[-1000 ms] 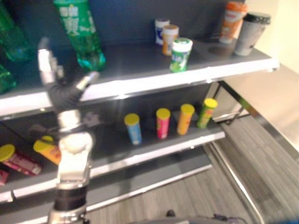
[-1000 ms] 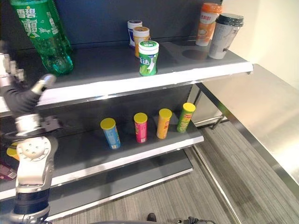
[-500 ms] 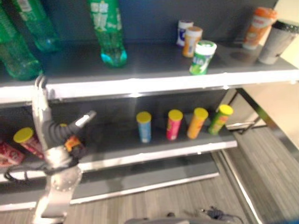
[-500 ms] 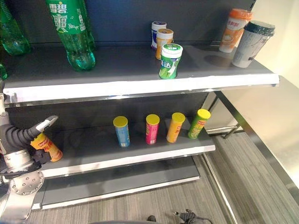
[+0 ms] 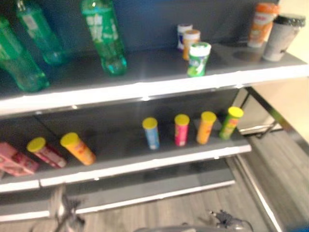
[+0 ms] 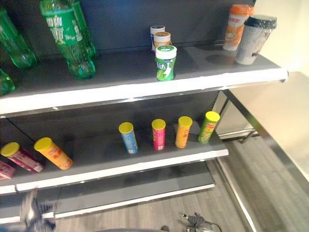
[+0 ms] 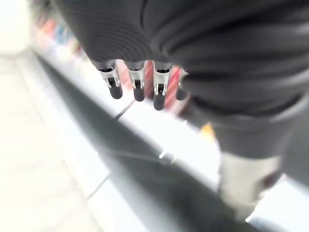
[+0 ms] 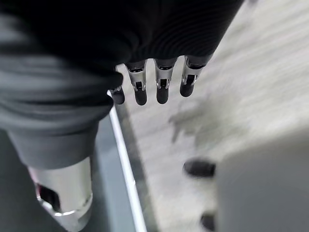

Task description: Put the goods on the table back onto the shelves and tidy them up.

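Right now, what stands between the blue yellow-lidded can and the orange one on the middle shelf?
One pink yellow-lidded can stands between the blue can and the orange can, in the right eye view.

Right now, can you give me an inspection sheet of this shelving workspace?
Surface: grey shelf unit, upper and middle boards stocked.
Job's things: green plastic bottles, green-and-white tub, two small jars, orange cup, dark-lidded cup on the upper board; four upright yellow-capped tubes and two leaning tubes on the middle board.
Clutter: pink pack at the middle board's left end.
Hands: left hand and right hand open, holding nothing.
Cables: thin dark loops at the hands' wrists.
Surroundings: grey plank floor.
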### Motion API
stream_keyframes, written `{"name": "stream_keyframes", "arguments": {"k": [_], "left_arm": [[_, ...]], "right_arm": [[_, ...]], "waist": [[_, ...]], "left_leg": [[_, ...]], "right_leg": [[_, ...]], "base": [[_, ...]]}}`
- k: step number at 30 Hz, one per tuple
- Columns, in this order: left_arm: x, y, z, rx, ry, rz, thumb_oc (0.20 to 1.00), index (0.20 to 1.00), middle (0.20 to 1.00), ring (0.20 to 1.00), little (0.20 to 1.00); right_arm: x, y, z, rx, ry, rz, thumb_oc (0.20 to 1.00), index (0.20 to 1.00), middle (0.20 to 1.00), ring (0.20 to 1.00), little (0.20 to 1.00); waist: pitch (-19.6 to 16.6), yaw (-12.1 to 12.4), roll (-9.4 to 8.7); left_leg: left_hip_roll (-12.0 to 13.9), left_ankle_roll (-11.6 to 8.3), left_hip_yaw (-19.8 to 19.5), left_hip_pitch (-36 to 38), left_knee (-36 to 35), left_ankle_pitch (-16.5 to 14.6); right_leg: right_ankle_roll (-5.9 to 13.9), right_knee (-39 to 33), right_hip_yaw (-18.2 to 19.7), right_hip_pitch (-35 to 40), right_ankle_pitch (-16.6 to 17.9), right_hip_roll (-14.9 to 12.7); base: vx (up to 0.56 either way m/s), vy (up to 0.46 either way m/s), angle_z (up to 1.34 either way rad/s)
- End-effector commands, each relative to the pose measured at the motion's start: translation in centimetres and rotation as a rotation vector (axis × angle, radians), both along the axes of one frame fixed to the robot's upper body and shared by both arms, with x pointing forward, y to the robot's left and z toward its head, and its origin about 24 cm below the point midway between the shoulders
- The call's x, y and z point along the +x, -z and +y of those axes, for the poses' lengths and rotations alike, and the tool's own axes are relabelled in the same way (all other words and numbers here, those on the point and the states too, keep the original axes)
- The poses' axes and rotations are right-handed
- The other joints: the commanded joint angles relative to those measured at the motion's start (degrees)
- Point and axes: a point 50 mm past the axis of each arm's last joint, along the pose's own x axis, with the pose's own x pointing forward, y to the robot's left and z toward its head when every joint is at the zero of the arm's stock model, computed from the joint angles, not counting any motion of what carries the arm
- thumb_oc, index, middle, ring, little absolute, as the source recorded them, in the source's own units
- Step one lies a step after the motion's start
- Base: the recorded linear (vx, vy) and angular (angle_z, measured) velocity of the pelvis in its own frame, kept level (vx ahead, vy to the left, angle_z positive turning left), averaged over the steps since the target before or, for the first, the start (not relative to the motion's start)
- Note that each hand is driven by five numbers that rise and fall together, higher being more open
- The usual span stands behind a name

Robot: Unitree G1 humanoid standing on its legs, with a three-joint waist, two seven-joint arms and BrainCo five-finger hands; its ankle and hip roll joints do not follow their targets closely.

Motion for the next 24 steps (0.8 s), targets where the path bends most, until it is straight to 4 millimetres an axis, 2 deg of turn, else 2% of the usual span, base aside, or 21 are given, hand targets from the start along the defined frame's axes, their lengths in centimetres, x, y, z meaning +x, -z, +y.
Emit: {"name": "stream_keyframes", "arguments": {"k": [1, 4, 5, 6, 7, 8, 9, 10, 11, 12, 14, 15, 17, 19, 21, 22, 24], "left_arm": [[-2.0, 1.6, -2.1, -0.141, -0.144, 0.064, 1.0, 1.0, 1.0, 1.0, 1.0], [-4.0, 3.0, -4.3, -0.286, -0.321, 0.133, 1.0, 1.0, 1.0, 1.0, 1.0], [-5.3, 3.5, -5.7, -0.378, -0.431, 0.16, 1.0, 1.0, 1.0, 1.0, 1.0], [-5.3, 3.5, -5.7, -0.378, -0.431, 0.16, 1.0, 1.0, 1.0, 1.0, 1.0], [-6.0, 3.7, -6.3, -0.417, -0.481, 0.175, 1.0, 1.0, 1.0, 1.0, 1.0], [-6.6, 4.0, -7.4, -0.504, -0.602, 0.152, 1.0, 1.0, 1.0, 1.0, 1.0], [-6.6, 4.0, -7.4, -0.504, -0.602, 0.152, 1.0, 1.0, 1.0, 1.0, 1.0], [-5.6, 4.1, -7.6, -0.539, -0.612, 0.104, 1.0, 1.0, 1.0, 1.0, 1.0], [-5.6, 4.1, -7.6, -0.539, -0.612, 0.104, 1.0, 1.0, 1.0, 1.0, 1.0], [-4.0, 4.1, -7.3, -0.561, -0.568, 0.071, 1.0, 1.0, 1.0, 1.0, 1.0], [-3.6, 4.1, -7.1, -0.562, -0.537, 0.071, 1.0, 1.0, 1.0, 1.0, 1.0], [-2.1, 4.0, -6.9, -0.578, -0.433, 0.076, 1.0, 1.0, 1.0, 1.0, 1.0], [-1.6, 4.0, -6.9, -0.585, -0.398, 0.078, 1.0, 1.0, 1.0, 1.0, 1.0], [-0.2, 4.0, -7.1, -0.605, -0.333, 0.063, 1.0, 1.0, 1.0, 1.0, 1.0], [0.6, 3.9, -7.2, -0.612, -0.285, 0.061, 1.0, 1.0, 1.0, 1.0, 1.0], [0.7, 3.9, -7.2, -0.613, -0.285, 0.061, 1.0, 1.0, 1.0, 1.0, 1.0], [0.6, 3.9, -7.3, -0.614, -0.257, 0.069, 1.0, 1.0, 1.0, 1.0, 1.0]], "right_arm": [[1.5, -0.2, 1.1, 0.027, -0.005, -0.02, 1.0, 1.0, 1.0, 1.0, 1.0], [1.7, -0.2, 1.0, 0.032, -0.043, -0.024, 1.0, 1.0, 1.0, 1.0, 1.0], [1.5, -0.2, 1.0, 0.039, -0.061, -0.019, 1.0, 1.0, 1.0, 1.0, 1.0], [1.5, -0.2, 1.0, 0.039, -0.061, -0.019, 1.0, 1.0, 1.0, 1.0, 1.0], [1.4, -0.2, 1.0, 0.041, -0.068, -0.015, 1.0, 1.0, 1.0, 1.0, 1.0], [1.1, -0.1, 1.0, 0.045, -0.08, -0.006, 1.0, 1.0, 1.0, 1.0, 1.0], [1.1, -0.1, 1.0, 0.045, -0.08, -0.006, 1.0, 1.0, 1.0, 1.0, 1.0], [0.9, 0.0, 0.9, 0.042, -0.099, 0.003, 1.0, 1.0, 1.0, 1.0, 1.0], [0.8, 0.0, 0.9, 0.042, -0.099, 0.003, 1.0, 1.0, 1.0, 1.0, 1.0], [0.8, -0.1, 0.7, 0.028, -0.119, 0.003, 1.0, 1.0, 1.0, 1.0, 1.0], [0.9, -0.1, 0.6, 0.023, -0.132, 0.002, 1.0, 1.0, 1.0, 1.0, 1.0], [1.0, -0.2, 0.2, 0.006, -0.159, -0.001, 1.0, 1.0, 1.0, 1.0, 1.0], [1.2, -0.3, 0.0, -0.001, -0.166, -0.004, 1.0, 1.0, 1.0, 1.0, 1.0], [1.8, -0.5, -0.5, -0.02, -0.191, -0.015, 1.0, 1.0, 1.0, 1.0, 1.0], [2.7, -0.9, -1.0, -0.043, -0.227, -0.036, 1.0, 1.0, 1.0, 1.0, 1.0], [2.7, -0.9, -1.0, -0.044, -0.227, -0.036, 1.0, 1.0, 1.0, 1.0, 1.0], [3.5, -1.2, -1.3, -0.067, -0.273, -0.058, 1.0, 1.0, 1.0, 1.0, 1.0]], "waist": [[-0.8, 0.9, 1.22], [-0.8, -0.2, 1.39], [-0.9, -0.7, 1.4], [-0.9, -0.7, 1.4], [-1.1, -0.9, 1.44], [-1.3, -1.1, 1.37], [-1.3, -1.1, 1.37], [-1.5, -1.3, 1.26], [-1.5, -1.3, 1.27], [-1.4, -1.6, 1.03], [-1.3, -1.8, 0.97], [-0.6, -2.1, 0.52], [-0.1, -2.1, 0.27], [1.5, -2.1, -0.16], [3.0, -2.1, -0.35], [3.0, -2.1, -0.3], [3.6, -2.6, -0.64]], "left_leg": [[2.3, -0.73, 1.5, 2.3, -1.5, -3.8], [2.4, -0.88, 1.6, 2.2, -1.5, -3.7], [2.5, -0.93, 1.8, 2.1, -1.5, -3.7], [2.5, -0.93, 1.8, 2.1, -1.5, -3.7], [2.5, -0.97, 1.9, 2.1, -1.5, -3.7], [2.6, -1.01, 2.1, 2.1, -1.5, -3.8], [2.6, -1.01, 2.1, 2.1, -1.5, -3.9], [2.6, -1.04, 2.3, 2.1, -1.5, -4.0], [2.6, -1.04, 2.3, 2.1, -1.5, -4.0], [2.6, -0.97, 2.4, 2.3, -1.5, -4.2], [2.7, -0.9, 2.5, 2.3, -1.5, -4.1], [2.1, -0.54, 2.3, 1.6, 0.5, -4.9], [1.6, -0.52, 1.6, 0.2, 3.1, -5.5], [-0.2, -0.89, -1.9, -3.8, 9.3, -6.9], [-2.3, -1.52, -7.9, -6.2, 13.7, -8.5], [-2.3, -1.52, -7.9, -6.3, 14.0, -8.6], [-4.1, -1.64, -13.1, -6.6, 16.1, -9.5]], "right_leg": [[6.96, 0.6, 2.6, 4.7, -4.2, -4.9], [6.88, 0.5, 2.8, 4.4, -4.1, -4.8], [6.82, 0.5, 2.9, 4.2, -4.0, -4.8], [6.81, 0.5, 2.8, 4.2, -4.0, -4.8], [6.77, 0.5, 2.9, 4.1, -4.0, -4.7], [6.68, 0.5, 3.2, 4.1, -4.0, -4.7], [6.68, 0.5, 3.2, 4.1, -4.0, -4.6], [6.57, 0.5, 3.3, 4.0, -4.0, -4.6], [6.57, 0.5, 3.3, 4.0, -4.0, -4.6], [6.56, 0.5, 3.5, 4.1, -4.0, -4.5], [6.59, 0.5, 3.6, 4.0, -4.0, -4.4], [6.75, 0.7, 4.1, 3.8, -3.7, -4.8], [6.79, 1.1, 4.4, 3.3, -3.5, -5.0], [6.68, 3.0, 5.7, 1.1, -3.3, -5.4], [6.82, 5.1, 7.3, -2.1, -2.8, -5.3], [6.82, 5.2, 7.3, -2.2, -2.8, -5.3], [7.17, 6.5, 9.7, -4.9, -1.8, -5.0]], "base": [[0.0, 0.0, 0.0], [0.0, 0.0, 0.0], [0.0, 0.0, 0.0], [0.0, 0.0, 0.0], [0.01, 0.008, -0.09], [0.01, 0.008, -0.1], [0.01, 0.015, -0.12], [0.0, 0.009, -0.07], [0.0, 0.013, -0.06], [0.0, 0.0, 0.0], [-0.03, 0.023, -0.02], [-0.05, 0.037, -0.07], [-0.1, 0.031, -0.15], [-0.2, 0.039, -0.18], [-0.22, 0.065, -0.31], [-0.19, 0.088, -0.81], [-0.19, 0.106, -0.87]]}}
